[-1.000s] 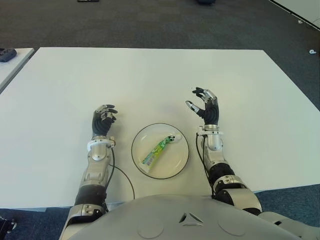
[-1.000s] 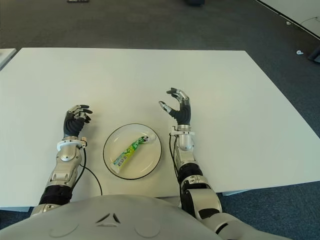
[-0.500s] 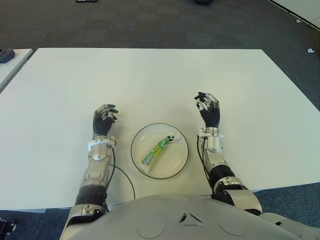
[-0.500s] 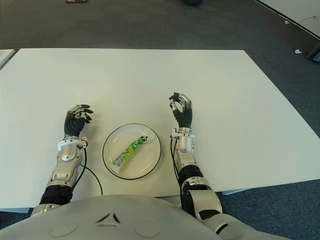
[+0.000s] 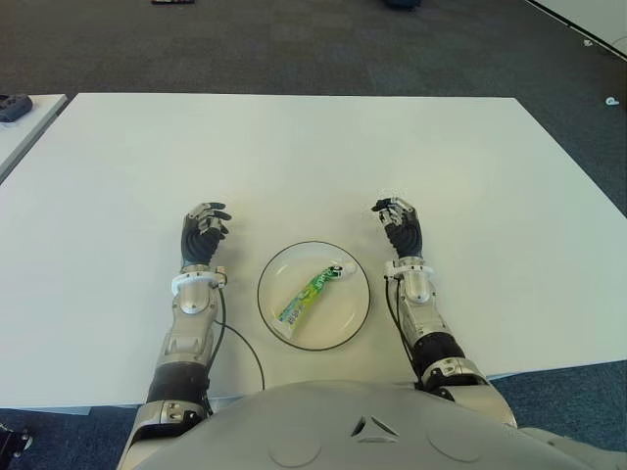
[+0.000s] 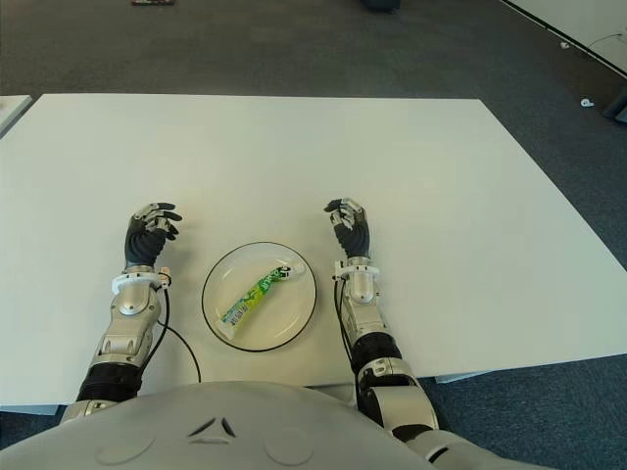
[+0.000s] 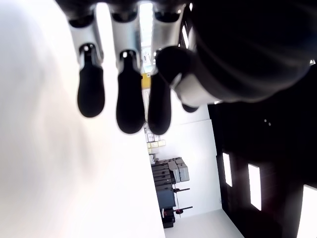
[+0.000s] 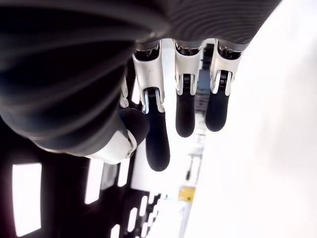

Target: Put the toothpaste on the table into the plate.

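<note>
the toothpaste (image 5: 311,291) lies slanted inside the plate (image 5: 277,266), with its white cap end up near the far rim, so the job looks done. the plate sits on the white desk (image 5: 294,157), in the middle between the two hands.

the right hand (image 5: 400,225) is just to the right of the plate, near its far rim. its fingers (image 8: 185,106) are curled in and hold nothing. it is off to the side, most likely so it does not bump the tube.

the left hand (image 5: 202,235) is on the other side of the plate, a bit apart from it. its fingers (image 7: 130,96) are curled in too and hold nothing. i think it is idle there because the tube needs no more help. i cannot tell if either hand touches the desk.
</note>
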